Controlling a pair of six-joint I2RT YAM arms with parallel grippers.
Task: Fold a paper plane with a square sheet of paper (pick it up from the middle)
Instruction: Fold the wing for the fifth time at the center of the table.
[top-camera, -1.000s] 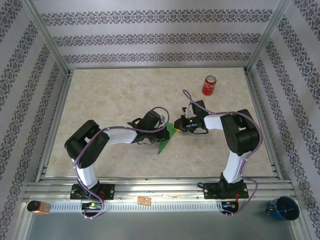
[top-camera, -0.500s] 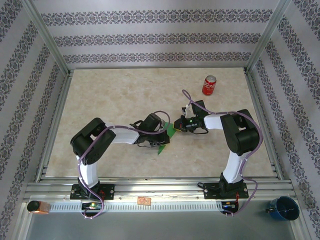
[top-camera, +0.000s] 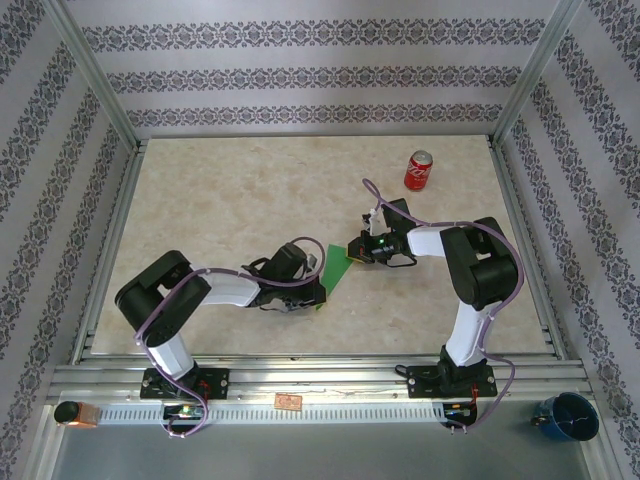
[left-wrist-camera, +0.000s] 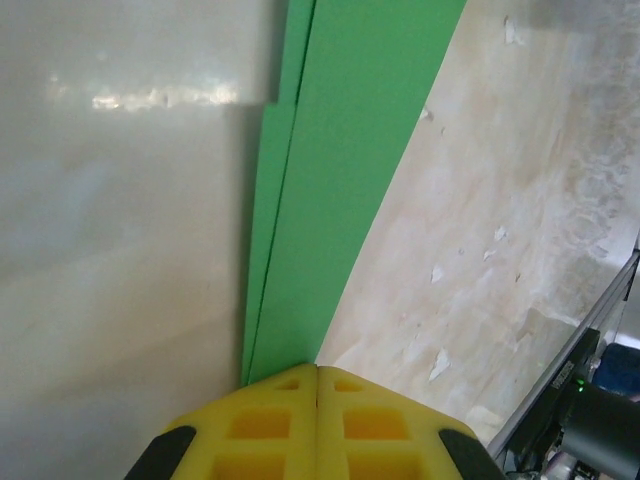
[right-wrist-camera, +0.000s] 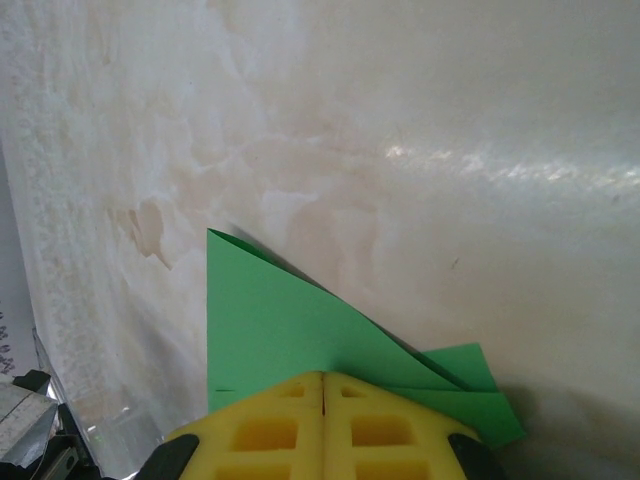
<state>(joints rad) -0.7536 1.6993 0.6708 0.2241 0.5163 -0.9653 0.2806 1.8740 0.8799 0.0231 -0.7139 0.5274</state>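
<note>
Folded green paper (top-camera: 335, 262) lies as a long narrow strip about mid-surface (top-camera: 220, 200), running diagonally from near-left to far-right. The top view does not show whether it rests flat or is raised slightly. Left tool (top-camera: 318, 291) sits at the paper's near-left end. In the left wrist view the left tool (left-wrist-camera: 317, 368) is clenched, its yellow fingertips (left-wrist-camera: 270, 400) meeting with no gap. The paper (left-wrist-camera: 345, 170) runs away from under those tips as a straight band. A second layer shows as a thin stepped edge along the band's left side. The paper appears face-on beneath the tips and none of it shows between the pads. Right tool (top-camera: 352, 251) sits at the paper's far-right end. In the right wrist view the right tool (right-wrist-camera: 323, 376) is likewise clenched, pads together. The paper (right-wrist-camera: 270, 320) spreads out from under both fingers as a pointed triangular flap with a crease line. A smaller corner sticks out of the paper to the right. Here the sheet is most likely pinched between the tips. A red can (top-camera: 418, 171) stands beyond the paper and to its right, well apart from it.
</note>
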